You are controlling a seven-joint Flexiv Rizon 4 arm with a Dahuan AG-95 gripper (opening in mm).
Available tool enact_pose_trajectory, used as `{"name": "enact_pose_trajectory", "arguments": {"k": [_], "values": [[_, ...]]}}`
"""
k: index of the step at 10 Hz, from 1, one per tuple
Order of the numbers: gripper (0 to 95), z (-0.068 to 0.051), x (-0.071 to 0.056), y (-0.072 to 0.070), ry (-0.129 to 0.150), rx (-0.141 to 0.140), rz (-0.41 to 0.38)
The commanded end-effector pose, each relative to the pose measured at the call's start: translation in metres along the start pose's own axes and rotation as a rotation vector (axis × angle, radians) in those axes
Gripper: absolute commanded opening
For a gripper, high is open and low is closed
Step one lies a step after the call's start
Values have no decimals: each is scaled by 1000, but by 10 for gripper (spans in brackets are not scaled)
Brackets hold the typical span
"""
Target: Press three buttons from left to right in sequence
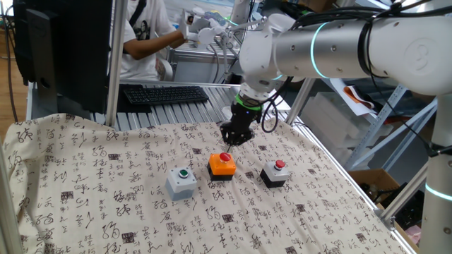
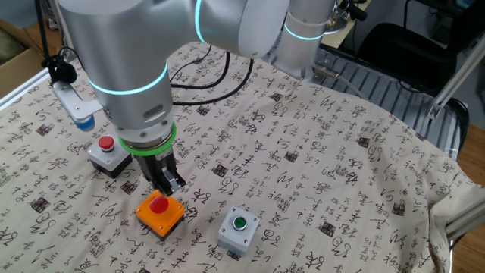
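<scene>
Your desk (image 1: 85,212) is mostly covered by a cream cloth (image 2: 341,152) printed with dark calligraphy characters; they are too stylised to read. Beyond the cloth's far edge in one fixed view you have a black keyboard (image 1: 166,93) on a ribbed metal surface, a person in a white shirt (image 1: 145,35) and aluminium framing. In the other fixed view black cables hang from the arm above the cloth.

Your three buttons sit in a row across the middle of the desk, their caps facing up. The grey box with green cap (image 1: 182,182) is at one end, the orange box with red cap (image 1: 222,166) in the middle, and the grey-and-black box with red cap (image 1: 275,173) at the other end. The boxes stand apart from one another. The orange box is turned only slightly to the row. No labels are legible on them.

Your end effector (image 2: 164,182) points straight down, fingers closed with nothing held, just above and beside the orange box's cap.
</scene>
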State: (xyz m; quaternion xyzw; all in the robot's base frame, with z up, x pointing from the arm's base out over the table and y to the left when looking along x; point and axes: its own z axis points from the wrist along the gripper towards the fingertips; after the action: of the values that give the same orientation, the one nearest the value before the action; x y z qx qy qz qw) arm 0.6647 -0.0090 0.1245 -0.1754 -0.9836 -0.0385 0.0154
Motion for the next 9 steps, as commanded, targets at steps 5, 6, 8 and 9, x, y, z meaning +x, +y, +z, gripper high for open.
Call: {"name": "enact_pose_trajectory", "arguments": {"k": [5, 6, 8, 9], "values": [[0, -1, 32, 27, -6, 5, 68], [0, -1, 34, 29, -7, 8, 72], [0, 0, 44, 39, -10, 12, 91], [0, 1, 50, 45, -13, 14, 103]]}}
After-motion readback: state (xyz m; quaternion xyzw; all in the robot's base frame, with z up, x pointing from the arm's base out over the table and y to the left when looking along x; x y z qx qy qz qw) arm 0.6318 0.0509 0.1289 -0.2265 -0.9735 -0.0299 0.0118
